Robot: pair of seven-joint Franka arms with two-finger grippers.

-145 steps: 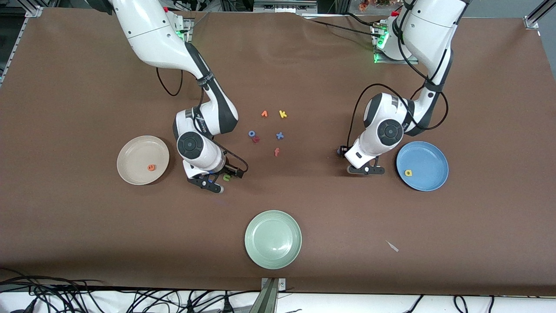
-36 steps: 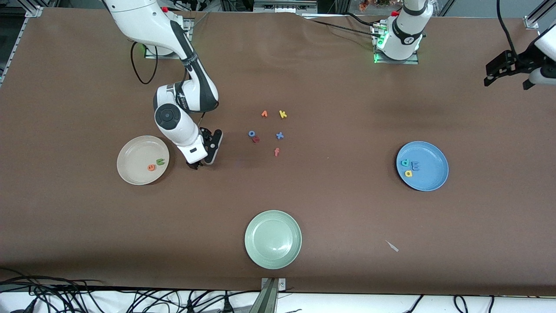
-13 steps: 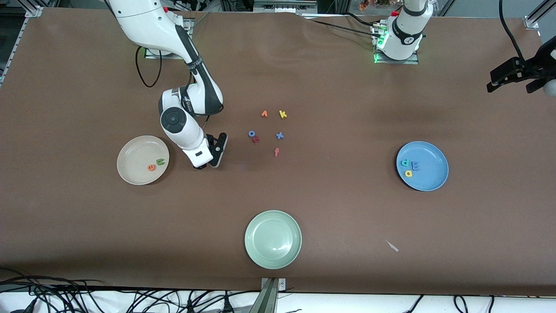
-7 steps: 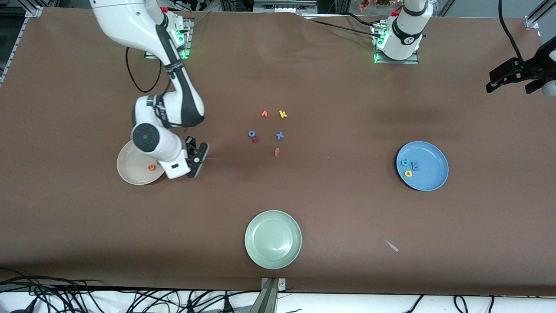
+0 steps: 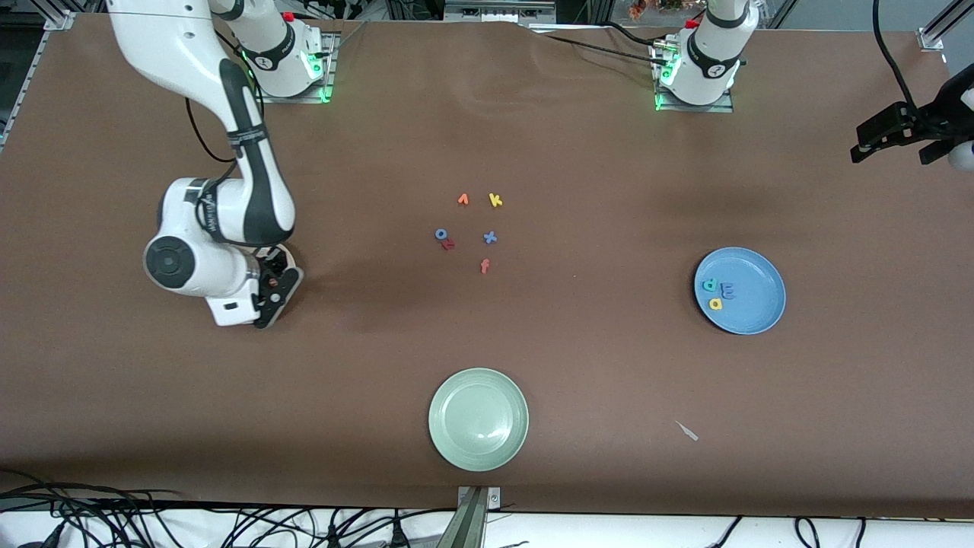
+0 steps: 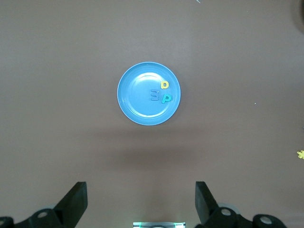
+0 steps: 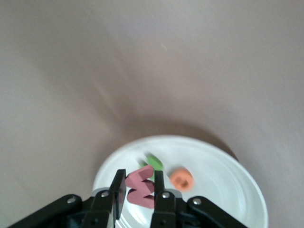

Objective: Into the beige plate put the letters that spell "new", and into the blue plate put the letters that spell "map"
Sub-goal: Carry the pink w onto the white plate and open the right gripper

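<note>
Right end effector (image 7: 137, 187) pinches the salmon w (image 7: 140, 188) over the beige plate (image 7: 223, 175), orange e (image 7: 182, 178) at its 3 o'clock. Left end effector (image 6: 141, 202) waits, spread wide above the blue plate (image 6: 137, 99).

The "m" (image 5: 728, 289), "a" (image 5: 715, 304) and "p" (image 5: 711, 285) lie close together in the blue plate (image 5: 753, 316), toward the left arm's end of the table. At the right arm's end, the right gripper (image 7: 137, 192) hangs over the beige plate (image 7: 223, 175) with the "w" (image 7: 140, 186) between its fingers; the "n" (image 7: 153, 164) and "e" (image 7: 182, 178) lie side by side in that plate. Loose letters (image 5: 472, 232) cluster mid-table, and a third plate (image 5: 479, 419) sits nearer the front camera than they do.
</note>
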